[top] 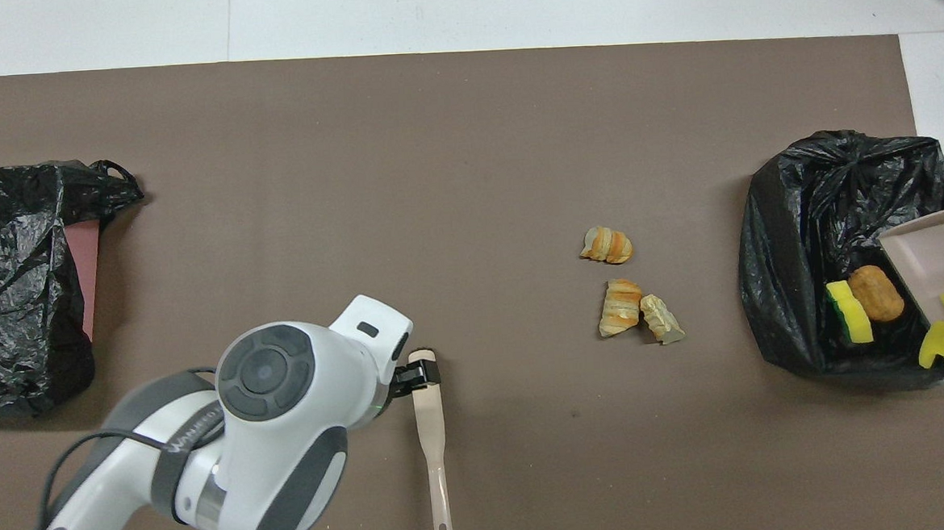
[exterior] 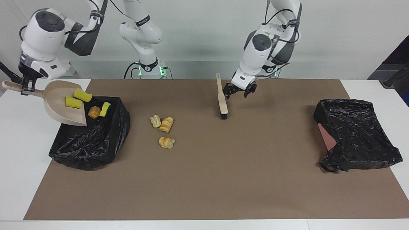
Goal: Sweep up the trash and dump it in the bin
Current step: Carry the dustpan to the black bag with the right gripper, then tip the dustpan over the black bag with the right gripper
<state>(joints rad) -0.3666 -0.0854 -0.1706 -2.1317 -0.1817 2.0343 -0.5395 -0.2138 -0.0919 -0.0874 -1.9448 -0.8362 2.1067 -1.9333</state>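
Your right gripper [exterior: 26,85], clamped on the beige plastic dustpan [exterior: 65,108], tips sponge scraps [exterior: 74,102] into the black-lined bin [exterior: 96,140]; tilt steeper; left gripper [exterior: 239,90] hangs open beside the beige-handled brush [exterior: 221,101].

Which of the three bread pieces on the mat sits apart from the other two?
The bread piece farthest from the robots lies alone on the mat. The other two pieces lie side by side, touching, nearer the robots.
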